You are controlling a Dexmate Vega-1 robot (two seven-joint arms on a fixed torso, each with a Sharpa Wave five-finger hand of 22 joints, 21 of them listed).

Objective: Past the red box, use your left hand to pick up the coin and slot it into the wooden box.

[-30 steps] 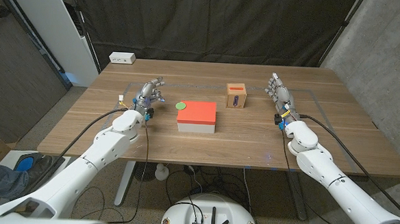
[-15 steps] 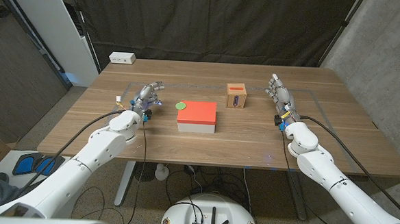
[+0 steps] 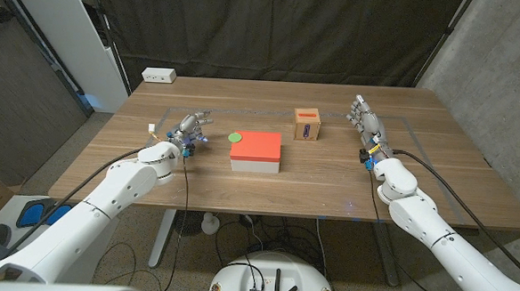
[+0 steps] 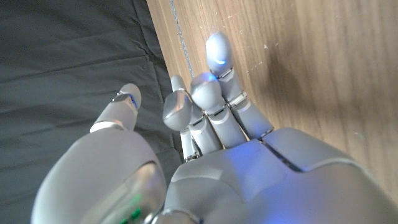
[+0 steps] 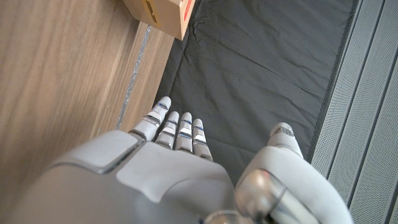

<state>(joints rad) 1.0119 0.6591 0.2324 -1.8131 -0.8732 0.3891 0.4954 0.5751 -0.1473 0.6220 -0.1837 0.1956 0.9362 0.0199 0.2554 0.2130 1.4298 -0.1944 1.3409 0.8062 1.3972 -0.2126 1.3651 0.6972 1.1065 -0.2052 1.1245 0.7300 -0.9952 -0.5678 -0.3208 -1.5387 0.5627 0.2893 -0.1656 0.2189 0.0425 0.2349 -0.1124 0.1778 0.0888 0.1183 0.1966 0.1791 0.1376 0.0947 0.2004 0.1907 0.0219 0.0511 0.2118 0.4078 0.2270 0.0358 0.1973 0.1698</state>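
Lowering and tilting toward the green coin (image 3: 235, 137) beside the red box (image 3: 256, 152), your empty left hand (image 3: 191, 126) has its fingers spread; reach on.

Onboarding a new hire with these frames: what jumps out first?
The red box at the table's middle grabs the eye first, with the green coin at its far left corner. The wooden box stands beyond and to its right. The left hand and right hand flank them, both empty with fingers apart.
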